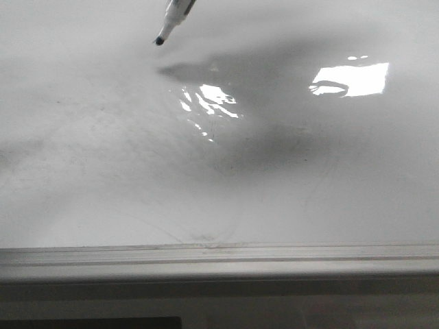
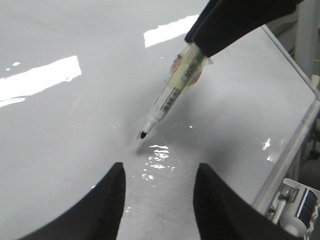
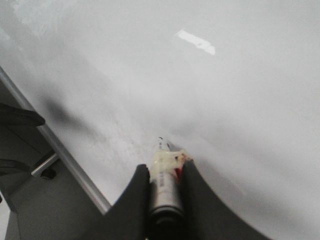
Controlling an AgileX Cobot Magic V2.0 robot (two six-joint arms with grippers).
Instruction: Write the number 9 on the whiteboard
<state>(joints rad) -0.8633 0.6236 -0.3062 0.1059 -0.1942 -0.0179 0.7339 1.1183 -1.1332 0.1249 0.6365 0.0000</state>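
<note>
Over the glossy whiteboard [image 1: 103, 171], the right gripper [image 3: 165, 172] has its fingers clamped on a taped marker [image 2: 172, 95], whose black tip [image 1: 159, 41] hangs just above or barely at the surface — contact cannot be told — while the left gripper [image 2: 159, 187] waits nearby with jaws spread and nothing between them. No stroke of the number 9 shows anywhere on the board, only faint grey smears and glare, so the writing appears not yet begun. The next move would call for settling the tip onto the board with light, even pressure and sweeping the loop before drawing the stem down.
</note>
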